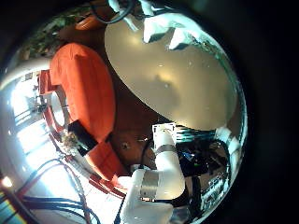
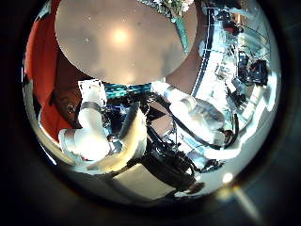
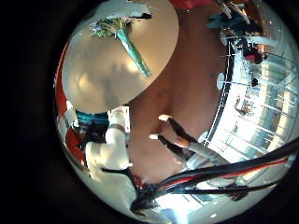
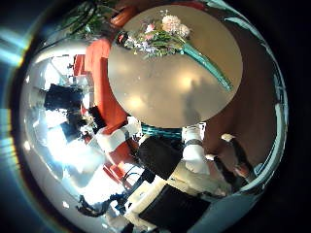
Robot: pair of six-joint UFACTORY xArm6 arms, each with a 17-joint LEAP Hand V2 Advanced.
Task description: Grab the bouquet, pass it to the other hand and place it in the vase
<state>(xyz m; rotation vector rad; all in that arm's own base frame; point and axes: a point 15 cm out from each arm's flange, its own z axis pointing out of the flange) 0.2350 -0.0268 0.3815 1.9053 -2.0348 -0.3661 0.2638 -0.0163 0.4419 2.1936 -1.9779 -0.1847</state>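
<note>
Bouquet (image 4: 173, 41) is seen lying flat on the round table (image 4: 165, 97), close to its edge, with nothing holding it. Pale pink and cream blooms with green leaves are bunched at one end; long teal-green stems (image 4: 209, 66) trail toward the table's rim at the other. In the right little finger side palm view the bouquet (image 3: 129, 39) is again laid near the table edge, stems pointing outward toward the rim. Only a stem tip and some blooms (image 2: 175, 13) are caught in the left thumb side palm view. The finger state of either hand cannot be told. An orange-red chair (image 1: 86, 86) is placed beside the table.
</note>
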